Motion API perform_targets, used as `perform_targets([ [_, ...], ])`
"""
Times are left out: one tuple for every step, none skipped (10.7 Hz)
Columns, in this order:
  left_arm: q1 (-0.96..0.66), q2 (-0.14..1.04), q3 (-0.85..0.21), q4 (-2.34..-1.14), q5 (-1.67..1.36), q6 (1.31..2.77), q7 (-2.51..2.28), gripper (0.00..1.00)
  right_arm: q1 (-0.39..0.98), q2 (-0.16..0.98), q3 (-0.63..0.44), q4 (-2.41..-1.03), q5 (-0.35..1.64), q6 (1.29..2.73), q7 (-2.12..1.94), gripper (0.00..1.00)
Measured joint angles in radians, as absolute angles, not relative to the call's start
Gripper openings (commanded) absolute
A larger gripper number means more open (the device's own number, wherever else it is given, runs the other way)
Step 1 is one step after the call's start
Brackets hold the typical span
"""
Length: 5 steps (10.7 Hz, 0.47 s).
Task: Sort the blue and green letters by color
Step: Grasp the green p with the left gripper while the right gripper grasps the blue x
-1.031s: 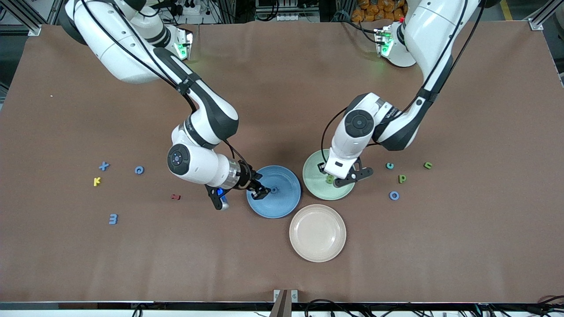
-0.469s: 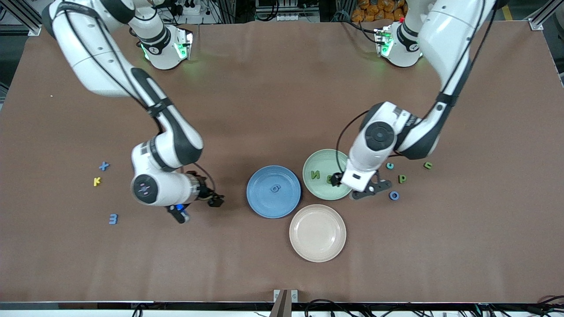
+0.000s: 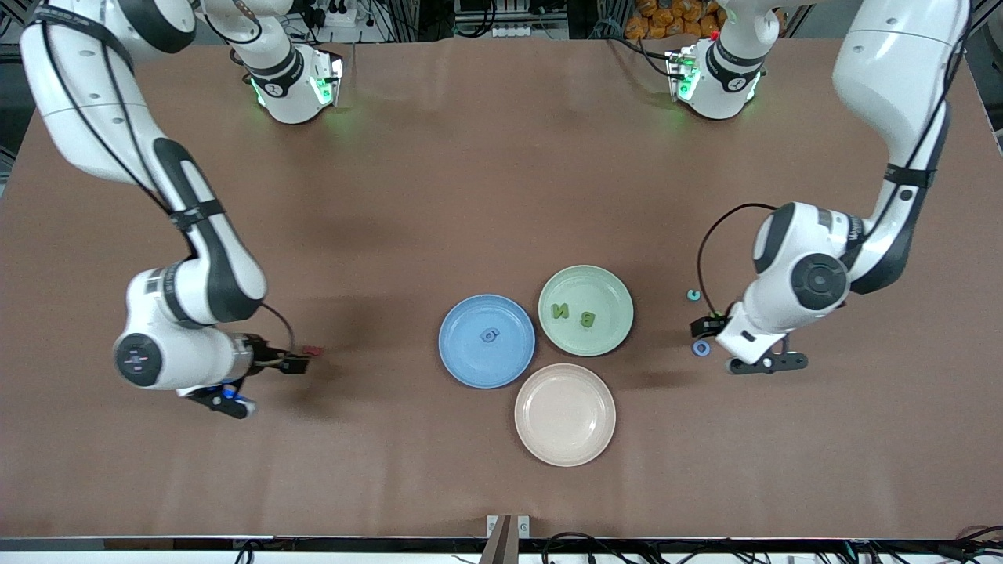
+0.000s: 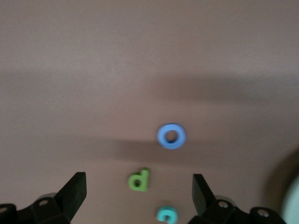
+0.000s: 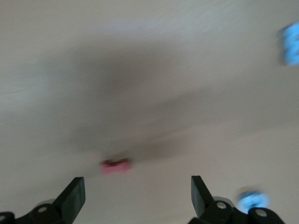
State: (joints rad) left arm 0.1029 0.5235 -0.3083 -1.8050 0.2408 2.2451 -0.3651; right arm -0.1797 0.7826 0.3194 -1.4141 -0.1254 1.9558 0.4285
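Observation:
A blue plate holds one blue letter. Beside it, a green plate holds a green N and a green B. My left gripper hangs open and empty over loose letters toward the left arm's end. The left wrist view shows a blue O, a green letter and a teal c under the left gripper. My right gripper is open and empty toward the right arm's end. In the right wrist view the right gripper has two blurred blue letters near it.
A beige plate with nothing on it sits nearest the front camera, close to the other two. A small dark red letter lies by the right gripper's finger. The blue O and teal c show beside the left gripper.
Both grippers opened over their plates, leaving a blue letter and the green B there. Then each arm swung outward to its own end of the table.

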Motion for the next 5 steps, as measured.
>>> perform_targets([
  [0.149,0.517,-0.322,-1.858,0.241,2.303,-0.32,1.0,-0.222,0.778,0.32,-1.427,-0.153,1.957,0.348,1.0],
  [0.185,0.505,-0.34,-1.923,0.241,2.366,-0.302,1.0,-0.244,0.759,0.321,-1.465,-0.187,1.987,0.31,1.0],
  [0.204,0.489,-0.35,-1.986,0.241,2.419,-0.295,0.93,-0.248,0.723,0.321,-1.538,-0.21,2.061,0.303,1.0],
  [0.211,0.474,-0.355,-2.041,0.241,2.466,-0.294,0.9,-0.254,0.668,0.32,-1.649,-0.223,2.168,0.304,1.0],
  [0.211,0.466,-0.356,-2.075,0.245,2.496,-0.292,0.9,-0.273,0.61,0.319,-1.768,-0.233,2.26,0.304,1.0],
])
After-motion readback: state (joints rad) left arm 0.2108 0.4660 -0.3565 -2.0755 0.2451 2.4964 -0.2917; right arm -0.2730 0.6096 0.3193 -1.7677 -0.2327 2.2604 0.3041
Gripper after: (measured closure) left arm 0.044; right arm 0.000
